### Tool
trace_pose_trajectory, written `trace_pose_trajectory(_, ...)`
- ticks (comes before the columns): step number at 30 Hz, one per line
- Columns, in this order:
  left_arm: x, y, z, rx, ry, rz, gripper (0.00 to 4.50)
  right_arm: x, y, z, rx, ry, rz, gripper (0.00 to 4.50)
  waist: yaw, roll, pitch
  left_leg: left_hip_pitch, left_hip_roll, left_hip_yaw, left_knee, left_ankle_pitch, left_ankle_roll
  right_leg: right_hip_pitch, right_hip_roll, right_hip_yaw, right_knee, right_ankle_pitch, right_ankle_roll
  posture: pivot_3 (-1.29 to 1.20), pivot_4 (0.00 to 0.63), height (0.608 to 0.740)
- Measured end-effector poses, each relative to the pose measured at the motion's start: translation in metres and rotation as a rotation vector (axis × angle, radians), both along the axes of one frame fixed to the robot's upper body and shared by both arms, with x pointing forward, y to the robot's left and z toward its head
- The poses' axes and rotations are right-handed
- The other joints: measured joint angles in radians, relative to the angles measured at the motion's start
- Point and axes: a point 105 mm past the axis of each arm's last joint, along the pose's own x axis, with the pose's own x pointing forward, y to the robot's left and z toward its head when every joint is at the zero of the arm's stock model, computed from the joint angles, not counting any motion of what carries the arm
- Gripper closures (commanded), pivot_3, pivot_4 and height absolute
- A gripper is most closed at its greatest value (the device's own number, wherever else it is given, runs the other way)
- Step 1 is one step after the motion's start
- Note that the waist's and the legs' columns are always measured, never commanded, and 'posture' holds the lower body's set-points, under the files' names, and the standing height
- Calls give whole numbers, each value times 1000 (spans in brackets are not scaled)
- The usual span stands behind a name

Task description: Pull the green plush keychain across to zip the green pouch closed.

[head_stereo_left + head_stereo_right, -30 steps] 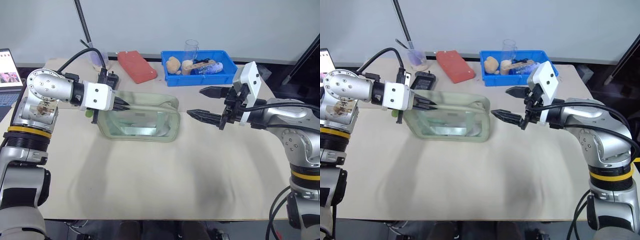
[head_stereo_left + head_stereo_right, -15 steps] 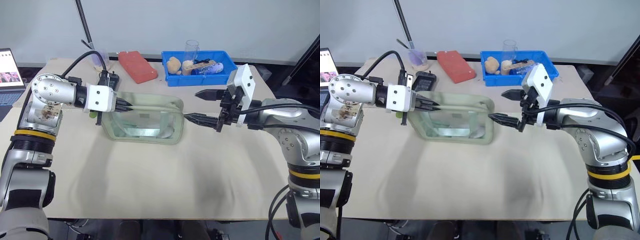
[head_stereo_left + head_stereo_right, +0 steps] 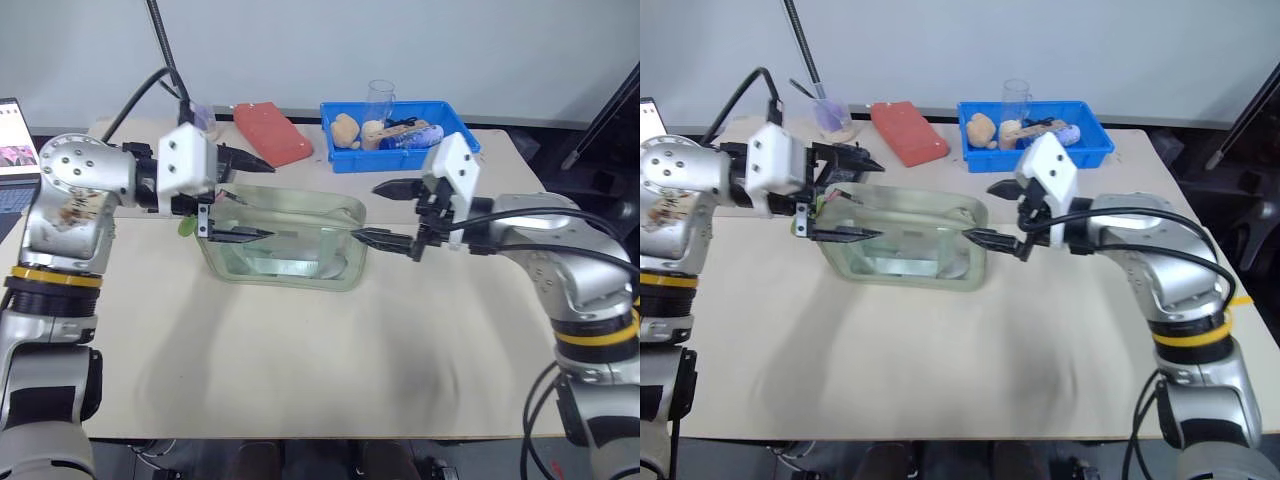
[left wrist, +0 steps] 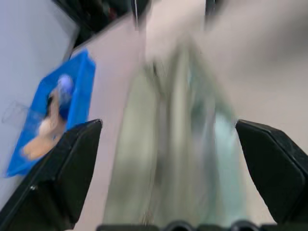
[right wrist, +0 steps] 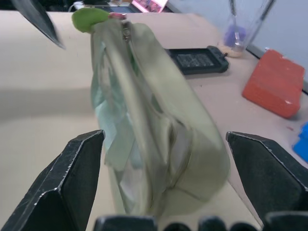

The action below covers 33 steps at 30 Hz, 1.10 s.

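The green pouch [image 3: 285, 240] stands on the table [image 3: 330, 360] between the two claws. The left gripper [image 3: 243, 196] hangs over the pouch's left end with its black fingers spread wide apart, gripping nothing; the green plush keychain [image 5: 89, 19] dangles from the zipper pull at that same end, just beside the lower finger and free of it. The right gripper [image 3: 388, 213] has its fingers wide apart too, its lower finger at the pouch's right end, though contact cannot be told. A blue bin [image 3: 400, 135] and a red case [image 3: 273, 133] lie beyond both claws
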Motion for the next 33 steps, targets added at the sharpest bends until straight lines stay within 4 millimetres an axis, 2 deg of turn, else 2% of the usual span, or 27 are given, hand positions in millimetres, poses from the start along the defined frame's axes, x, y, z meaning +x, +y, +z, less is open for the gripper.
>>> trace_pose_trajectory(3, -14, -3, 3, -12, 79, -6, 0, 4, 2, -13, -34, 34, 13, 1190, 4, 0, 0, 0, 0, 0, 0, 0, 0, 0, 0, 0, 0, 0, 0, 0, 150, 740)
trace_pose_trajectory(6, -20, -1, 1, 2, 89, 15, 0, 3, 3, -16, -48, 42, 40, 2202, 7, 0, 0, 0, 0, 0, 0, 0, 0, 0, 0, 0, 0, 0, 0, 0, 150, 740)
trace_pose_trajectory(12, -22, 10, -20, 20, 147, 79, 0, 3, 1, -20, -66, 54, 68, 4290, 6, 0, 0, 0, 0, 0, 0, 0, 0, 0, 0, 0, 0, 0, -1, 0, 150, 740)
trace_pose_trajectory(13, -22, 13, -23, 23, 153, 92, 0, 3, 1, -21, -72, 50, 71, 4471, 6, 0, 0, 0, 0, 0, 0, 0, 0, 0, 0, 0, 0, 0, -1, 0, 150, 740)
trace_pose_trajectory(16, -22, 19, -21, 6, 144, 142, 0, 3, 1, -21, -78, 41, 81, 4471, 6, 0, 0, 0, 0, 0, 0, 0, 0, 0, 0, 0, 0, 0, -1, 0, 150, 740)
trace_pose_trajectory(19, -15, 33, -11, -48, 136, 248, 0, 6, 2, -22, -86, 17, 82, 4471, 6, 0, 0, 0, 0, 0, 0, 0, 0, 0, 0, 0, 0, 0, 0, 0, 150, 740)
trace_pose_trajectory(21, -6, 55, -1, -125, 131, 364, 0, 4, 4, -23, -101, -1, 101, 4471, 5, 0, 0, 1, 0, 0, 0, 0, 0, 0, 0, 0, 0, 0, 0, 0, 150, 740)
trace_pose_trajectory(22, 0, 74, 2, -187, 138, 452, 0, 3, 5, -23, -111, -12, 116, 4471, 2, 0, 0, 2, 0, 0, 0, 0, 0, 0, 0, 0, 0, 0, 0, 0, 150, 740)
trace_pose_trajectory(23, 3, 85, 0, -217, 154, 502, 0, 3, 5, -23, -115, -17, 121, 4471, 1, 0, 0, 2, 0, 0, 0, 0, 0, 0, 0, 0, 1, 0, 0, 0, 150, 740)
trace_pose_trajectory(24, 5, 96, -5, -241, 171, 548, 0, 3, 5, -23, -117, -22, 126, 4471, 1, 0, 0, 2, 1, 0, 0, 0, 0, 0, 0, 0, 1, 0, -1, 0, 150, 740)
trace_pose_trajectory(27, 4, 126, -39, -256, 262, 680, 0, 4, 4, -24, -119, -26, 129, 4471, 1, 0, 0, 2, 1, 1, -1, 0, 0, 0, 0, -1, 0, 2, -5, 0, 150, 740)
trace_pose_trajectory(29, 2, 130, -56, -265, 309, 705, 0, 5, 3, -23, -123, -28, 125, 4471, 6, 0, 0, 2, 1, 1, 0, 0, 0, 0, -1, -1, 0, 2, -9, 0, 150, 740)
trace_pose_trajectory(33, 3, 130, -71, -289, 319, 724, 0, 6, 7, -22, -119, -26, 136, 4471, 10, 0, 0, 2, 1, 1, 0, 0, -1, 0, -2, -1, -1, 1, -13, 0, 150, 740)
